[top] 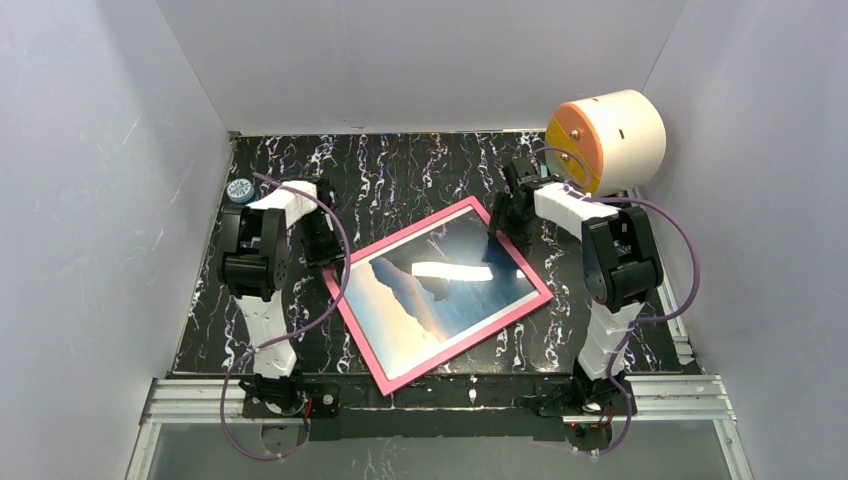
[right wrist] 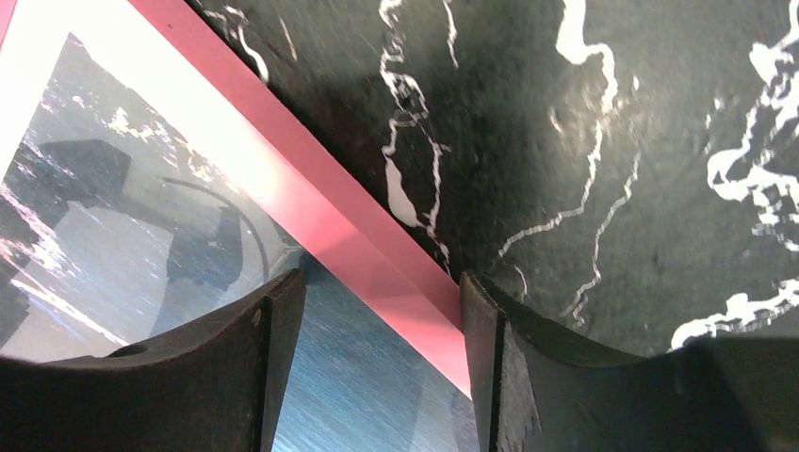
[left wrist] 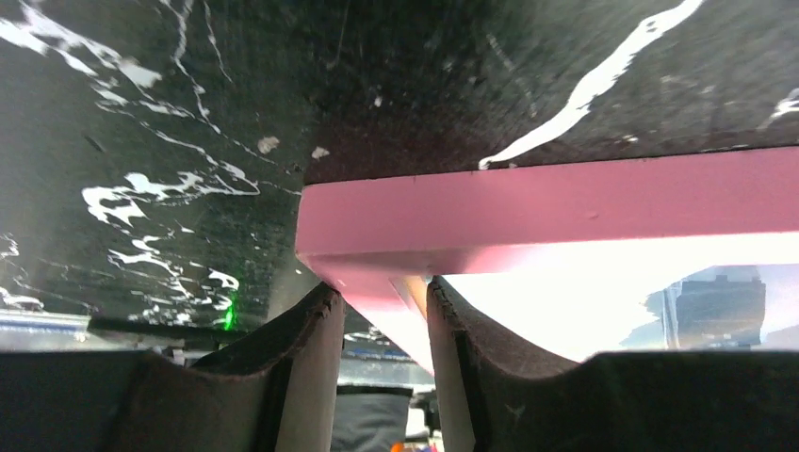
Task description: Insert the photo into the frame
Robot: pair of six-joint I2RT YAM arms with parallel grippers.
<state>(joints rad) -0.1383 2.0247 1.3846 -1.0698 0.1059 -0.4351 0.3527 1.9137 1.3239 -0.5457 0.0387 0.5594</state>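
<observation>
1. nearest the bases, the frame point(top: 465, 341) is being shown pink side up on the black marbled table point(top: 400, 170), turned at a slant. The photo point(top: 440, 290) is already sitting inside it, sea and cliffs facing up
2. a bit further in, the frame's left corner is being pinched by the left gripper point(left wrist: 382, 297), jaws drawn in narrow on the pink rail. Whether that corner is being held off the table can't be told
3. further back, the far right rail is being straddled by the right gripper point(right wrist: 377, 292). Its jaws are standing wide, one finger over the picture and the other over the table outside, with nothing being clamped
4. my guess is the frame is still being squared up, so the step is turning it on the table. The left jaws should be kept closed on the corner during the turn, and the right fingers kept astride the rail, so the photo isn't jolted
5. at the far right, a cream roll point(top: 610, 140) with an orange end is being seen well apart from all this
</observation>
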